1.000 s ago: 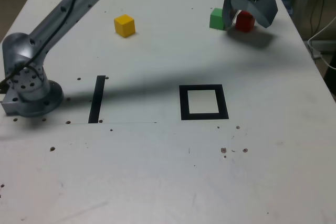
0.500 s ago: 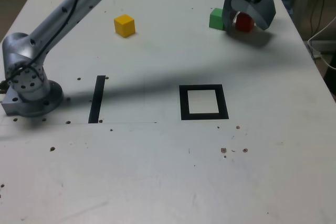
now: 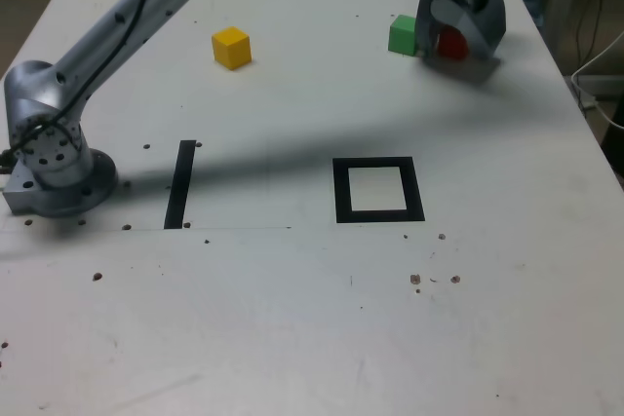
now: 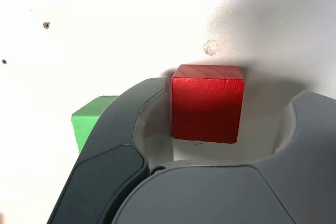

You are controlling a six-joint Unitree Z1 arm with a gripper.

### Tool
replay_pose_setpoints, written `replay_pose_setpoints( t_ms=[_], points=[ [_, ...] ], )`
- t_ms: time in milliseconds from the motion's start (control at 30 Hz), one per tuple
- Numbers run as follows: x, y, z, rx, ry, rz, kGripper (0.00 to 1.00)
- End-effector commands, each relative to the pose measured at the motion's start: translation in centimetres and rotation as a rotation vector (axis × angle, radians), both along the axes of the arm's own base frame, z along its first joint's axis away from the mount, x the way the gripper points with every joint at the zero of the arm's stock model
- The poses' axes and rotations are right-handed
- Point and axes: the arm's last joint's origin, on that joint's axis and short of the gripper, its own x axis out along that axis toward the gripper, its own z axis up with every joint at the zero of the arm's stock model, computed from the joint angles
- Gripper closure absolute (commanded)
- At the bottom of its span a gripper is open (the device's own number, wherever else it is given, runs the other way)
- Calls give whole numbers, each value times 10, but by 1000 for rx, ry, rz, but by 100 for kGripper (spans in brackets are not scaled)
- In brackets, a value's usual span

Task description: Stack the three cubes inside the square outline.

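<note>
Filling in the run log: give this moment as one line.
phase: grasping | end effector: around red cube, one jaw touching | green cube: beside it | yellow cube: apart | square outline: empty

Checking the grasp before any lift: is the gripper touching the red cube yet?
Touching on one side: in the wrist view, one jaw meets the red cube; a gap remains at the other jaw of the gripper.

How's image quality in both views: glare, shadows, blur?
Wrist view: the white tabletop is blown out to near pure white, shadowed only near the small red cube; the cube is sharp, the dark hand's housing soft. Exterior view: even light, a long arm shadow above the black square outline, mild softness.
</note>
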Motion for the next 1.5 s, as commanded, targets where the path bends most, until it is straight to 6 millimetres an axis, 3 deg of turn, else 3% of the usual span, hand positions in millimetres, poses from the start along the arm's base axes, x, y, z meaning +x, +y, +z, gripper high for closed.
replay_pose_setpoints(
  t_ms=[0, 167, 533, 1000, 1133, 1267, 1467],
  points=[
    [0, 1, 2, 6, -9, 3, 39],
    [0, 1, 3, 7, -17, 8, 44],
    [-1, 6, 3, -7, -56, 72, 77],
    [-3, 3, 9, -19, -76, 70, 84],
    [-17, -7, 35, -12, -94, 62, 84],
    [-44, -26, 67, -21, -107, 61, 84],
    [-77, -68, 82, -35, -113, 91, 84]
  ],
)
